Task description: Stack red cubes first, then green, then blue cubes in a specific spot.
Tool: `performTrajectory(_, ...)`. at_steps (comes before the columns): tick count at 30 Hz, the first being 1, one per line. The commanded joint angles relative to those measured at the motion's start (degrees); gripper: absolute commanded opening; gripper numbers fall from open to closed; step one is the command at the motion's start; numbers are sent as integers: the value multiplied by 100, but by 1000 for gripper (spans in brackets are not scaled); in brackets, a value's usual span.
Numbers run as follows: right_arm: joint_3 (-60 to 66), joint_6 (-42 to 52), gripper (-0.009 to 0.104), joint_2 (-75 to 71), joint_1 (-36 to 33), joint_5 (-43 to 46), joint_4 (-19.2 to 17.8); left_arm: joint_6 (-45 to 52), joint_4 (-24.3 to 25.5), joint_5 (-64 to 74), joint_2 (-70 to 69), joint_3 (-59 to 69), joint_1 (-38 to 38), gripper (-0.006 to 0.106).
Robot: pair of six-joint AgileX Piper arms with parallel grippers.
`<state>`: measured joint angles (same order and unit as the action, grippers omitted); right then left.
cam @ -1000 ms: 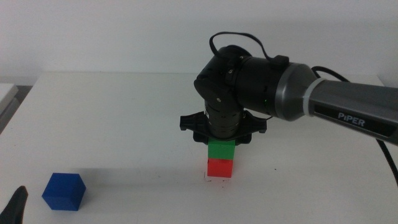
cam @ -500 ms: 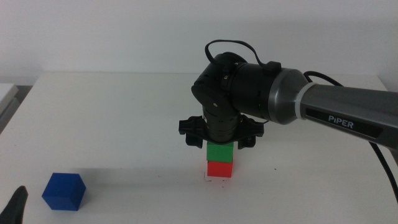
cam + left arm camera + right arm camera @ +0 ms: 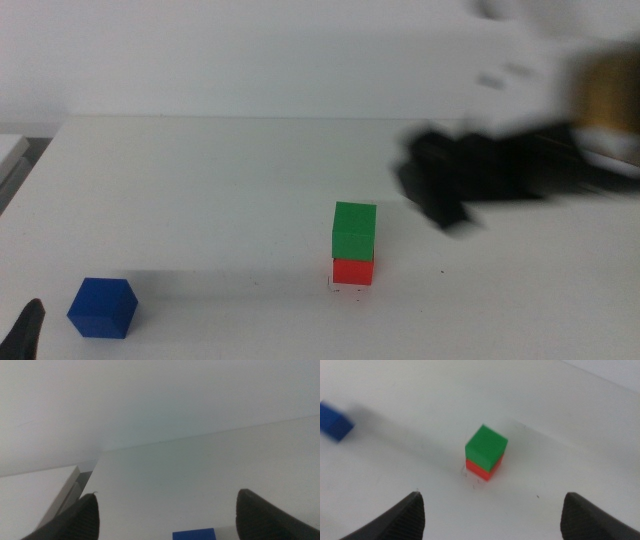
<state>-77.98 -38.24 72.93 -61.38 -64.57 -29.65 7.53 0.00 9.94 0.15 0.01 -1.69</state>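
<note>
The green cube [image 3: 354, 231] rests on the red cube [image 3: 353, 271], which stands on the speck-marked spot [image 3: 348, 289] at the table's middle. The right wrist view shows the same pair, green cube [image 3: 486, 446] over red cube [image 3: 484, 470]. My right gripper [image 3: 450, 185], blurred by motion, is up and to the right of the stack, open and empty, jaws wide apart around nothing [image 3: 490, 510]. The blue cube [image 3: 101, 307] lies alone at the front left. My left gripper [image 3: 165, 515] waits open at the bottom-left edge.
The white table's left edge [image 3: 25, 170] borders a pale object at the far left. Open tabletop lies between the blue cube and the stack. The right arm [image 3: 560, 160] reaches in from the right as a blur.
My right gripper has let go of the green cube and pulled away fast, up and to the right. The green cube stays on the red one. The left gripper has not moved.
</note>
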Motion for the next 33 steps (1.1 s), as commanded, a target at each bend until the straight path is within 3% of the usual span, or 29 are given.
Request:
performTrajectory(1, 565, 459, 93, -800, -231, 35, -85, -11, 0, -71, -15, -1, -1, 94)
performTrajectory(12, 2325, 855, 93, -3340, -506, 319, 90, -11, 0, -71, -15, -1, -1, 94)
performTrajectory(21, 2308, 769, 93, -3428, -506, 350, 323, -11, 0, -71, -15, -1, -1, 94)
performTrajectory(33, 2308, 694, 93, -3428, -506, 466, 323, -11, 0, -71, -15, -1, -1, 94)
